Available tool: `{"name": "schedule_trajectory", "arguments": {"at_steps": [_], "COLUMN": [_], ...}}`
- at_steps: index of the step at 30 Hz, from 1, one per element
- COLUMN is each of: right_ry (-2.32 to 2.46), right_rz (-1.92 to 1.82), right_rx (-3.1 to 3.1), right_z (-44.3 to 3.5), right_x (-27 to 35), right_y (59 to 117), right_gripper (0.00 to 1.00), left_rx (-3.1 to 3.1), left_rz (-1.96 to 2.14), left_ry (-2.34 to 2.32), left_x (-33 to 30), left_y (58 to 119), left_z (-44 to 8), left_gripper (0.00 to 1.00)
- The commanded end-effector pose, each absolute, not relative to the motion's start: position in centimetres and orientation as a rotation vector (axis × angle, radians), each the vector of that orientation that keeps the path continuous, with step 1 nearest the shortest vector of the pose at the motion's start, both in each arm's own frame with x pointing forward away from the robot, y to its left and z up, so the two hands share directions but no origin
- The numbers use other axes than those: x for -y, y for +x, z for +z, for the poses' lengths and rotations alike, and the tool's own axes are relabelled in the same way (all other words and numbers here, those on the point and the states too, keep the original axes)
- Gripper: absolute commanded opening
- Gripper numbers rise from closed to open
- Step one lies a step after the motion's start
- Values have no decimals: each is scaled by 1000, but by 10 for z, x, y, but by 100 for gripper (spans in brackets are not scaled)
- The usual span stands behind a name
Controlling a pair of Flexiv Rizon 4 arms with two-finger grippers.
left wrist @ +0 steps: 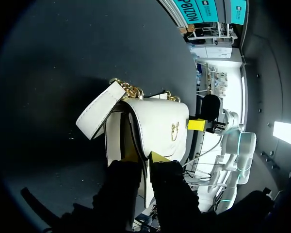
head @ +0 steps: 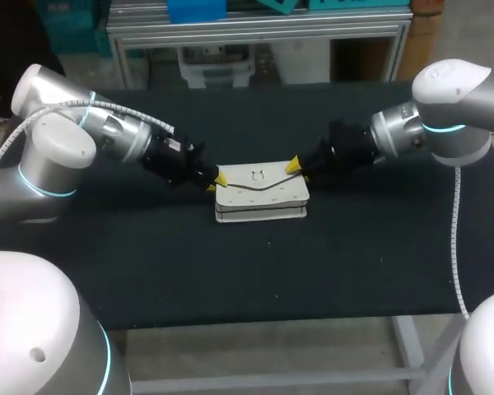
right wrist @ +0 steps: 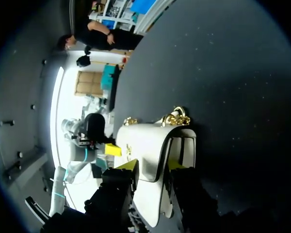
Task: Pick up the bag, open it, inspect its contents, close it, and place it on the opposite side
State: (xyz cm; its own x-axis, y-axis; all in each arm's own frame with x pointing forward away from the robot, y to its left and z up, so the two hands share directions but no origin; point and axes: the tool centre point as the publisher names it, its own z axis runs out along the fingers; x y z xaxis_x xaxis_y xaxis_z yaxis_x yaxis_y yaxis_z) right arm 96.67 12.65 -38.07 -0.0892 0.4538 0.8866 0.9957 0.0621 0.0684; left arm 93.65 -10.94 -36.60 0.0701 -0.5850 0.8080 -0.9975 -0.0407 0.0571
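Both left pincer [left wrist: 144,156] and right pincer [right wrist: 152,165] pinch the bag [head: 261,197], opposite ends.

White bag [head: 260,193] — gold chain [left wrist: 131,90]

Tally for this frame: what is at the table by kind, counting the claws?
bag: 1
claws: 2 (left claw, right claw)
Total: 3
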Motion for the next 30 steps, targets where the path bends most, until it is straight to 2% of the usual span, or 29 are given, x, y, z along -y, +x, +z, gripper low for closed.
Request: {"name": "schedule_trajectory", "arguments": {"at_steps": [1,4,5,6,7,16,21,22,24,25,26,30], "right_ry": [-1461,-1442,-1442,-1444,-1447,-1457,-1476,-1478,-1492,-1497,-1506,-1526], "right_rz": [-965,-947,-948,-938,-941,-963,-961,-960,-959,-958,-960,-956], "right_rx": [1636,1634,1634,1644,1647,1709,1733,1734,1736,1736,1736,1744], "right_z": [-383,-385,-385,-384,-382,-361,-354,-354,-353,-353,-353,-352], "right_x": [-133,-133,-133,-133,-132,-117,-105,-104,-98,-95,-91,-83], "right_y": [969,968,968,968,968,962,961,961,960,960,960,960], "right_gripper": [0,0,0,25,100,100,100,100,100,100,100,100], "left_rx": [1587,1600,1607,1609,1610,1636,1634,1625,1620,1619,1621,1642], "left_rz": [808,805,803,803,804,843,843,845,850,852,853,846], "left_ry": [1701,1700,1697,1696,1698,1696,1701,1701,1701,1699,1697,1693], "left_x": [114,113,112,112,111,108,107,107,106,106,108,116], "left_y": [940,938,937,936,934,910,902,901,898,897,896,896], "left_z": [-370,-368,-367,-366,-365,-353,-353,-354,-354,-354,-353,-352], "left_gripper": [0,0,22,59,100,100,90,87,65,51,46,38]}}
